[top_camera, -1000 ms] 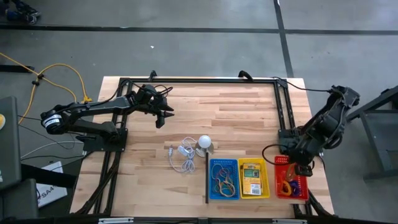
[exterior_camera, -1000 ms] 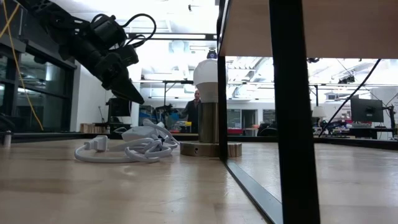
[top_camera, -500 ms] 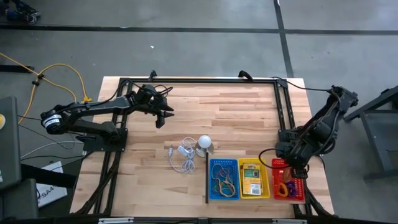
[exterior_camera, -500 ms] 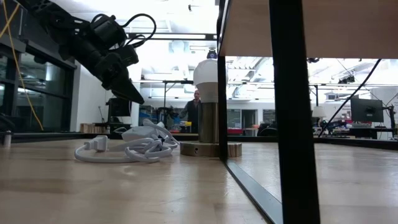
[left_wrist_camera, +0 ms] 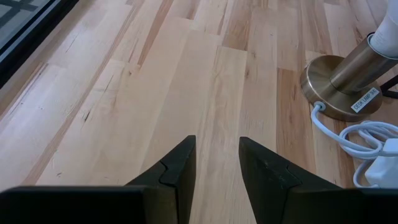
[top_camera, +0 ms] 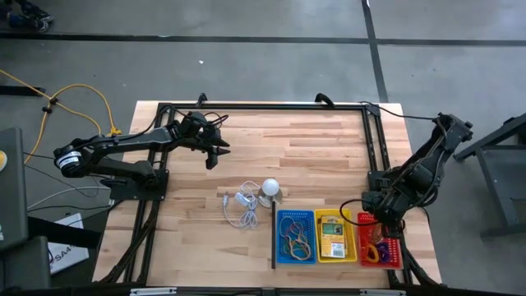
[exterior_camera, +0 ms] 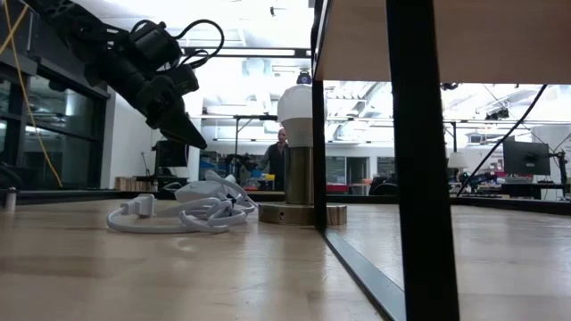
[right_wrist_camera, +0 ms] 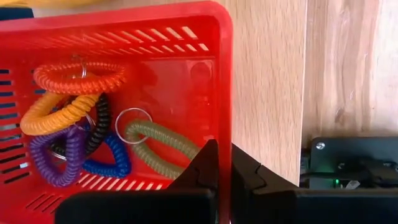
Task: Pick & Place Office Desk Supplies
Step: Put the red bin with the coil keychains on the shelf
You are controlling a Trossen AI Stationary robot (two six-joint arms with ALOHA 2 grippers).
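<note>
Rings: coiled rings (right_wrist_camera: 81, 118) in orange, yellow, purple, blue, black and green lie heaped in the red bin (right_wrist_camera: 186, 37), with one thin metal ring among them (the heap sits toward the side away from the bin's corner).
Red bin: at about 4 o'clock on the table (top_camera: 312, 140), the rightmost of three bins in a row near the front edge.
Packets: yellow-and-green packets (top_camera: 332, 233) fill the yellow bin (top_camera: 335, 216), in the middle of the row.
Bands: thin rubber bands (top_camera: 293, 237) lie tangled in the blue bin (top_camera: 283, 256), the leftmost, at about 6 o'clock.
Right gripper: the right gripper (right_wrist_camera: 224, 167) hangs over the red bin's wall near its corner, fingers closed on the rim (the wrist view looks straight down on the rim).
Bulb: a white bulb (top_camera: 270, 187) on a brassy base stands just beyond the blue bin, near the table's centre.
Cord: a coiled white cord (top_camera: 240, 207) lies touching the base, on its 9 o'clock side.
Left gripper: the left gripper (top_camera: 213, 156) waits above bare wood at about 10 o'clock, well apart from the bins, its fingers (left_wrist_camera: 177, 168) a narrow gap apart and holding nothing.
Person: a person (exterior_camera: 280, 160) stands far off in the room behind the table.
</note>
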